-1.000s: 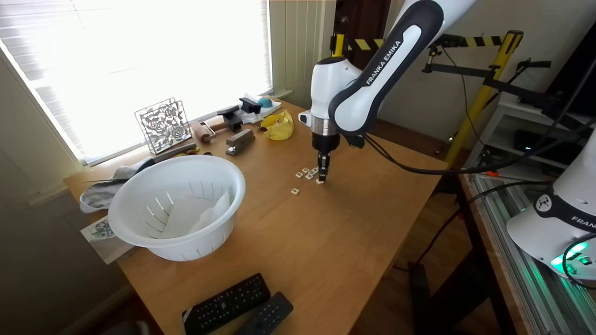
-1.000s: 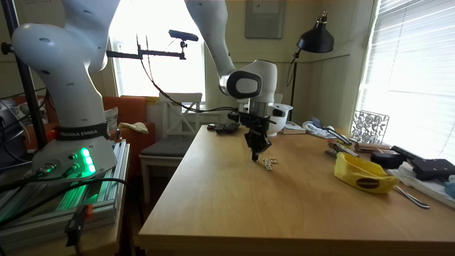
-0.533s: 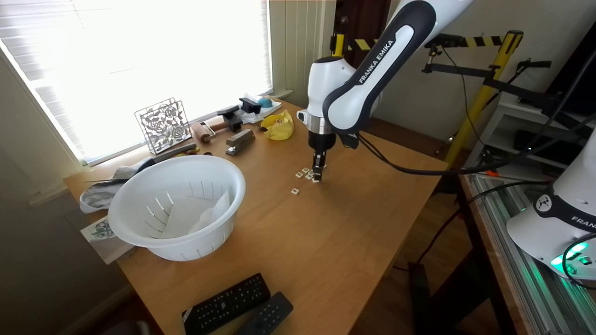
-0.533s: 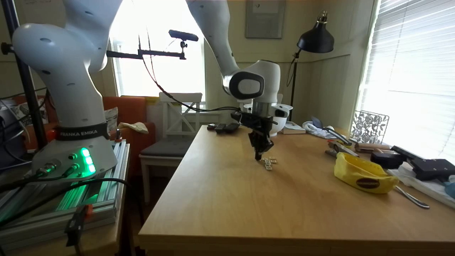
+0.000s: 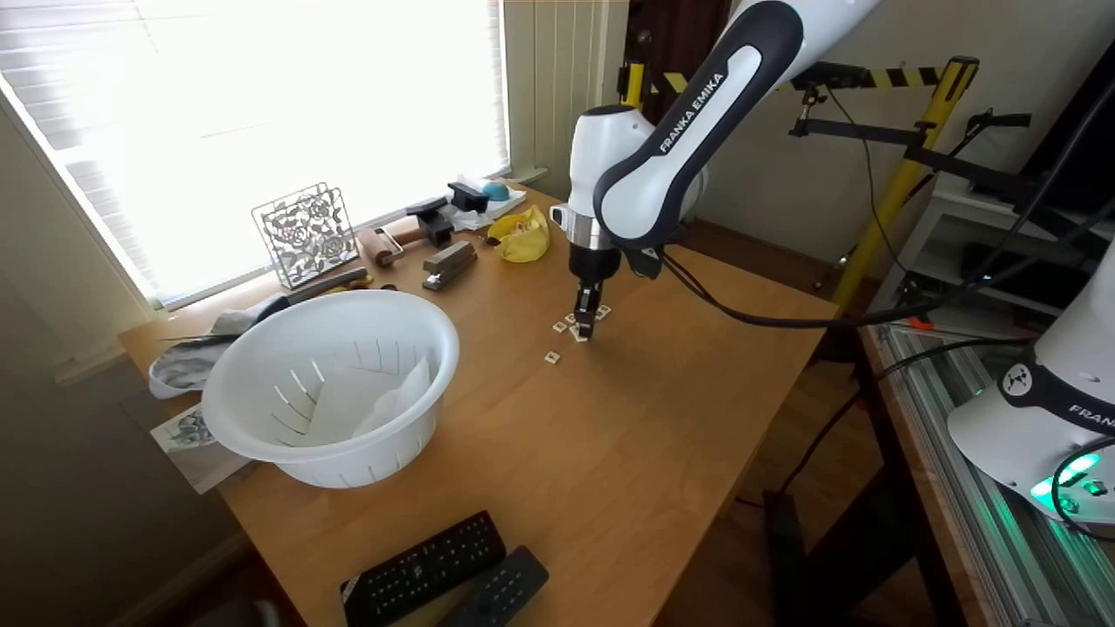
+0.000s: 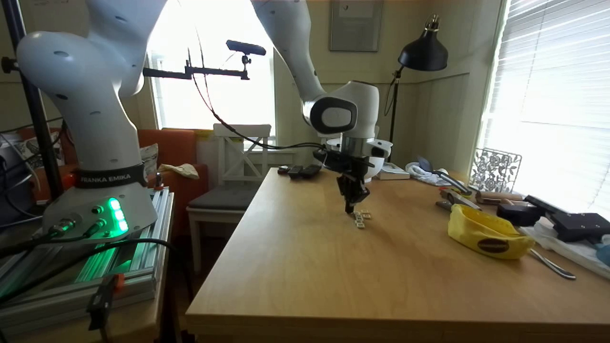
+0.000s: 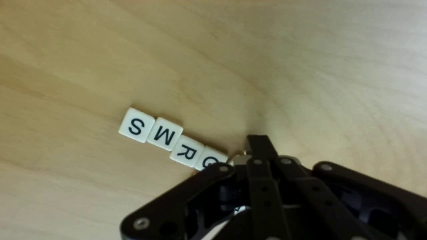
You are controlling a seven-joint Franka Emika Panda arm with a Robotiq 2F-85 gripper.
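Note:
My gripper [image 7: 258, 146] points down at the table, its fingers pressed together with nothing visibly between them. In an exterior view, a white letter tile [image 5: 579, 337] lies right at the fingertips; whether they touch it, I cannot tell. Left of the fingers in the wrist view runs a slanted row of tiles: an S tile [image 7: 136, 125], an M tile [image 7: 165, 134], an R tile [image 7: 187, 151] and a partly covered tile [image 7: 211, 158]. A separate tile [image 5: 552, 358] lies apart from the group. More lettering shows behind the gripper's linkage, mostly hidden.
A white slotted bowl [image 5: 348, 466] stands on the table, with black remotes [image 5: 427, 566] near the edge. Along the window side are a stapler [image 5: 449, 265], a yellow pouch [image 6: 486, 233] and a metal rack [image 5: 307, 233]. Cables [image 5: 766, 320] trail from the wrist.
The shut gripper has slid sideways low over the table, toward the tile group. The tile at its tip has shifted along with it. A tile behind the gripper has come into view.

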